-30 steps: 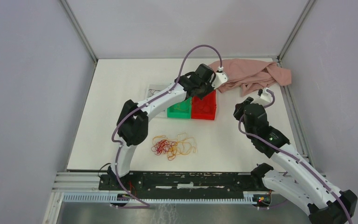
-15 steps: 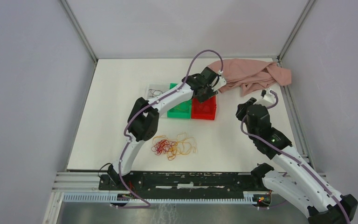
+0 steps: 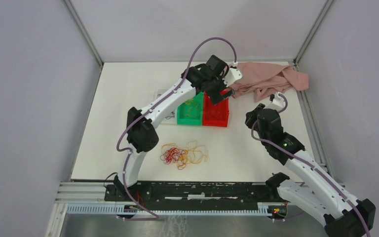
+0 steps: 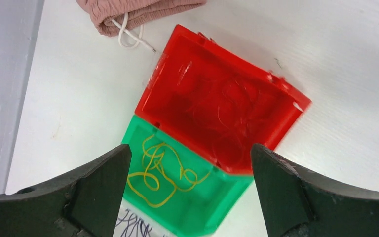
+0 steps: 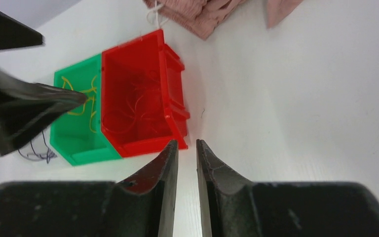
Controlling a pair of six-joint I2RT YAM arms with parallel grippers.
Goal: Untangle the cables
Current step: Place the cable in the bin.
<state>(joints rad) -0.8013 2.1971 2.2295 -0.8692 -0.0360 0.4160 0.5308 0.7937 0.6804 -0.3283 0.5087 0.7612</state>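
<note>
Opening from pinched shut to fully wide within the last second, the left gripper hung above the red bin with nothing between its fingers, which suggested a strand had just been dropped there. Left to right, the clear bin held dark strands, the green bin yellow strands and the red bin red strands. The unsorted tangle of cables lay near the table's front, well apart from both grippers, and the right gripper hovered beside the red bin, jaws narrow and empty.

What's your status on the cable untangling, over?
Left pincer wide open over red bin. Right pincer barely ajar, empty. Cables tangled on table, untouched. Pink cloth near red bin.
</note>
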